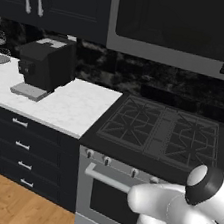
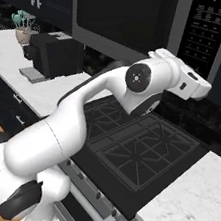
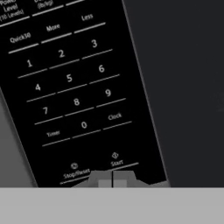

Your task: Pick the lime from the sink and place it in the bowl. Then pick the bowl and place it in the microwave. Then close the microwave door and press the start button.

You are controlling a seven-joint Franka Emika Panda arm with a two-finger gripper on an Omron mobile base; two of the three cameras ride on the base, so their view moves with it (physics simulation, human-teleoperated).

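Observation:
The microwave (image 1: 171, 26) hangs above the stove, and its door (image 2: 123, 13), with the dark glass window, is shut. Right of the door runs the black keypad (image 2: 209, 27). My gripper (image 3: 112, 181) is shut, its two tips pressed together just below the Start button (image 3: 116, 162) at the keypad's lower edge. From the right base view, the hand (image 2: 195, 85) reaches up to the bottom of the keypad. The lime, the bowl and the sink are out of view.
A black gas stove (image 1: 162, 131) sits under the microwave, with an oven below it. A black coffee machine (image 1: 45, 64) stands on the white marble counter (image 1: 74, 108) to the left. More counter (image 2: 188, 206) lies right of the stove.

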